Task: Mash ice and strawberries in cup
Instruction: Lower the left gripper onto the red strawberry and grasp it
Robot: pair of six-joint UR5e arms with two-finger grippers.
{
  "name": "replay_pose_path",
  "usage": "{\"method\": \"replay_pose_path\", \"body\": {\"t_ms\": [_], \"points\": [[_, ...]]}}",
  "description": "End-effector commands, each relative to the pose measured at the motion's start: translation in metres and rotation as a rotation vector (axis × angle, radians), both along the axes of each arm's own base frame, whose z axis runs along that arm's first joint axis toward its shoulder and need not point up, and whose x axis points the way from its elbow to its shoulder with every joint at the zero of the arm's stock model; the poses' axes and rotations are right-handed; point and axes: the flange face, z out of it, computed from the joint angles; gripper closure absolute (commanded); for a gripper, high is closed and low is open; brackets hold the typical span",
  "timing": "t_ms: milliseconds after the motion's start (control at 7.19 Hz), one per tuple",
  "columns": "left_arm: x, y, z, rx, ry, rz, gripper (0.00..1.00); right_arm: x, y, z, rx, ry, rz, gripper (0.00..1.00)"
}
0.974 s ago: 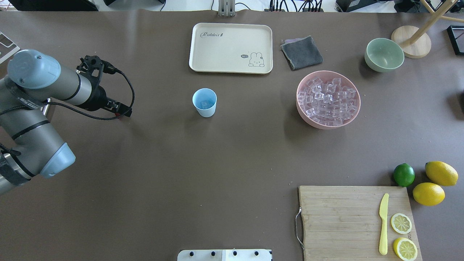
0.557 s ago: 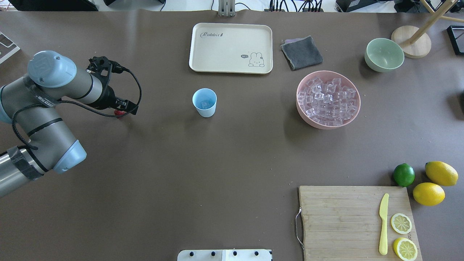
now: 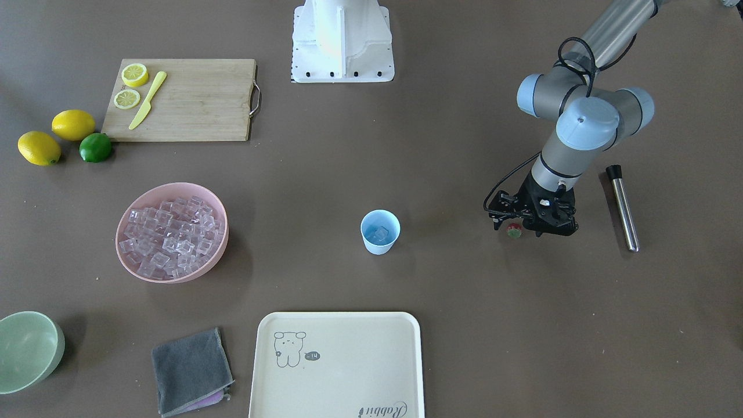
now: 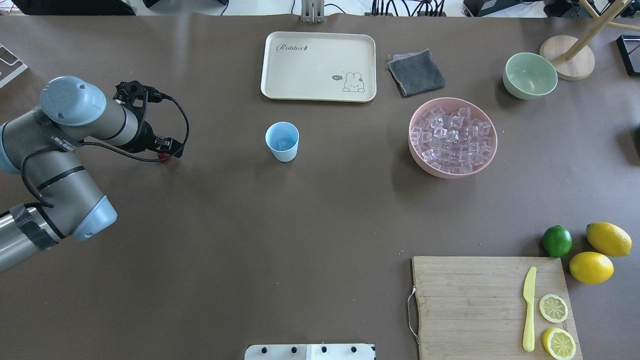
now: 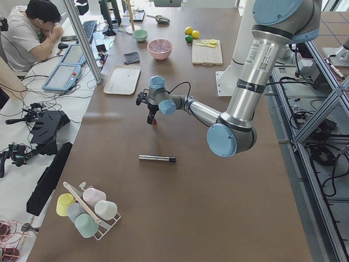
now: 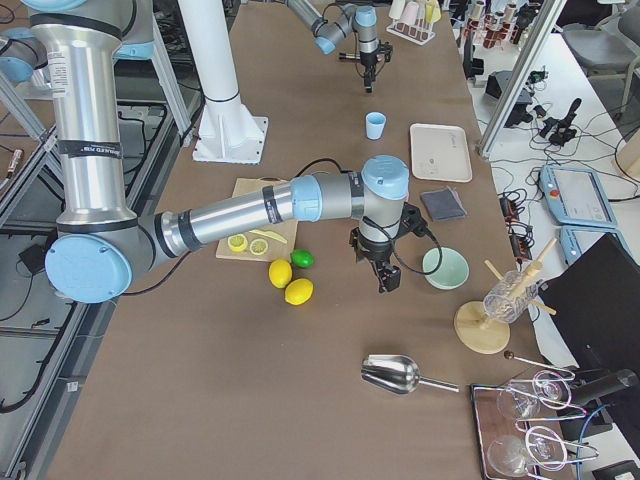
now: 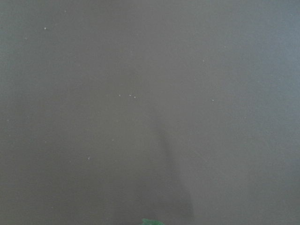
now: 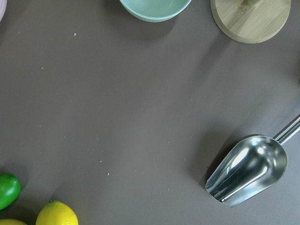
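**A:** The left arm [image 4: 75, 125] has eased back a touch from the cup [image 3: 377, 247] since a moment ago. The strawberry [image 3: 514, 231] and the cup lie where they were.

**B:** And the left gripper [image 3: 518, 226]?

**A:** It is low over the strawberry, near the left edge of the desk [image 3: 325, 174] and well apart from the cup. The cup stands mid-desk with ice [image 3: 381, 234] inside. The jaws are open, not clamped on the strawberry. The right gripper [image 6: 385, 284] is also open, over by the green bowl [image 6: 447, 270].

**B:** Then pinch the strawberry's body gently, lift it clear, and let go low over the rim.
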Motion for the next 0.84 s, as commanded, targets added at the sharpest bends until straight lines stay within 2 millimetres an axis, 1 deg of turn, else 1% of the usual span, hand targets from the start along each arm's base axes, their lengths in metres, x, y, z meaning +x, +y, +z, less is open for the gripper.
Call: {"method": "replay_pose_path", "body": {"t_ms": [0, 139, 278, 418, 557, 696], "points": [[0.005, 0.003, 0.003, -0.008, -0.005, 0.003, 0.11, 0.000, 0.003, 0.004, -0.003, 0.000, -0.002, 0.03], [0.009, 0.005, 0.003, -0.008, -0.006, 0.009, 0.17, 0.000, 0.003, 0.004, -0.004, -0.002, -0.002, 0.03], [0.011, 0.004, 0.004, -0.009, -0.010, 0.008, 0.25, 0.000, 0.005, 0.006, -0.006, -0.003, -0.003, 0.03], [0.016, 0.004, 0.006, -0.011, -0.017, 0.011, 0.31, 0.000, 0.009, 0.011, 0.012, -0.004, -0.001, 0.03], [0.017, 0.003, 0.003, -0.009, -0.015, 0.011, 0.40, 0.000, 0.010, 0.012, 0.023, -0.007, 0.000, 0.03], [0.018, 0.002, 0.000, -0.009, -0.015, 0.011, 0.51, 0.000, 0.010, 0.012, 0.021, -0.010, 0.001, 0.03]]}}
